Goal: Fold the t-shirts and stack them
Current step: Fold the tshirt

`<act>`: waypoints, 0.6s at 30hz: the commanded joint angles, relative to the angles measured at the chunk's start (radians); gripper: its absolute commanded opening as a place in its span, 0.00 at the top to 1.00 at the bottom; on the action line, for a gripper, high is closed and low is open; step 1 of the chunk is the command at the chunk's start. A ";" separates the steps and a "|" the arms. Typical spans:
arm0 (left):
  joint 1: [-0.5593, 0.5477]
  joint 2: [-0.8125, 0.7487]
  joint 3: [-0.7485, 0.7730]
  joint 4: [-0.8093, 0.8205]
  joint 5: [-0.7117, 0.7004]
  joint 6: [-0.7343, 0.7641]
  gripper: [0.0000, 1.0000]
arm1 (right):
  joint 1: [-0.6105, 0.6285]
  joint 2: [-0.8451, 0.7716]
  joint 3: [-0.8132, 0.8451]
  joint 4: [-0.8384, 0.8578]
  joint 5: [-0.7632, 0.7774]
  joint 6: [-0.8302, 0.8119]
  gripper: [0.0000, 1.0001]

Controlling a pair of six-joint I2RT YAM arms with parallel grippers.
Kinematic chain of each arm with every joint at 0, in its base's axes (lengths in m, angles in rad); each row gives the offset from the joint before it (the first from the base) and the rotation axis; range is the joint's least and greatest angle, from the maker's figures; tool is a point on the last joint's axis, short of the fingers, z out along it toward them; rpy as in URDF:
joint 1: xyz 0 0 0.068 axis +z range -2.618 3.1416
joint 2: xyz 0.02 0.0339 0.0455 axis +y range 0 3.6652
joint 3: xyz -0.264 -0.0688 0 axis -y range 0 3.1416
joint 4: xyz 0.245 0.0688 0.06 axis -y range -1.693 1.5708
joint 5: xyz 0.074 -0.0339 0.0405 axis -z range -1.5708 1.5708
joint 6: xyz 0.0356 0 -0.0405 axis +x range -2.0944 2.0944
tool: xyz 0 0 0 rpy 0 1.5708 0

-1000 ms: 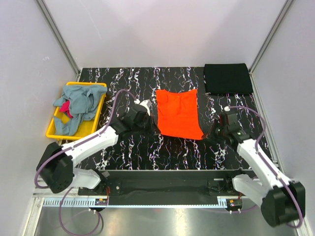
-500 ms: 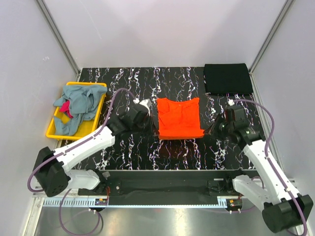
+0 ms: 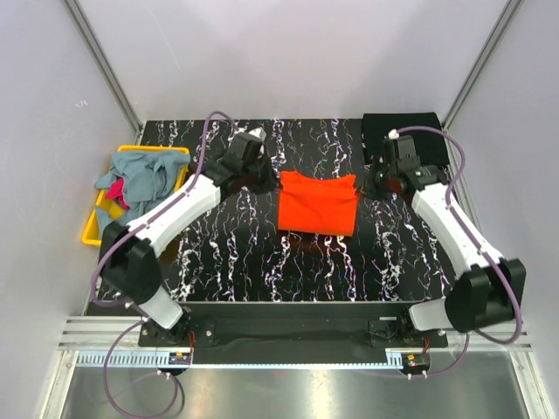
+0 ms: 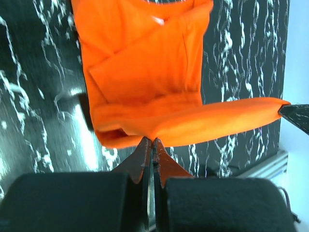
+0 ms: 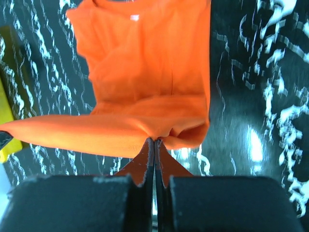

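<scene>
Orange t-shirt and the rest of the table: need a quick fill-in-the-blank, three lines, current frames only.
1. The left gripper and the right gripper both have jaws ____ on the orange t-shirt.
2. The folded black t-shirt lies at the table's far ____ corner.
3. The grey-blue t-shirts lie crumpled in a bin coloured ____.
Missing words: shut; right; yellow.

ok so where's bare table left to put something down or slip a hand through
Widest free patch: the near table between the orange t-shirt and the arm bases. A narrower strip behind that shirt, bordered by the black t-shirt. Crowded: the orange shirt's far corners, pinched in shut jaws of the left arm and right arm, and the yellow bin side.
</scene>
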 commanded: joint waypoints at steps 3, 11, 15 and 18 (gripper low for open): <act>0.071 0.132 0.185 0.040 0.062 0.076 1.00 | -0.046 0.136 0.161 0.058 0.021 -0.074 1.00; 0.107 0.310 0.331 0.160 0.148 0.108 1.00 | -0.080 0.282 0.230 0.107 0.000 -0.075 1.00; 0.140 0.408 0.445 0.162 0.181 0.095 1.00 | -0.088 0.343 0.262 0.135 0.022 -0.095 0.99; 0.152 0.484 0.504 0.183 0.204 0.108 1.00 | -0.105 0.405 0.294 0.141 0.040 -0.100 0.99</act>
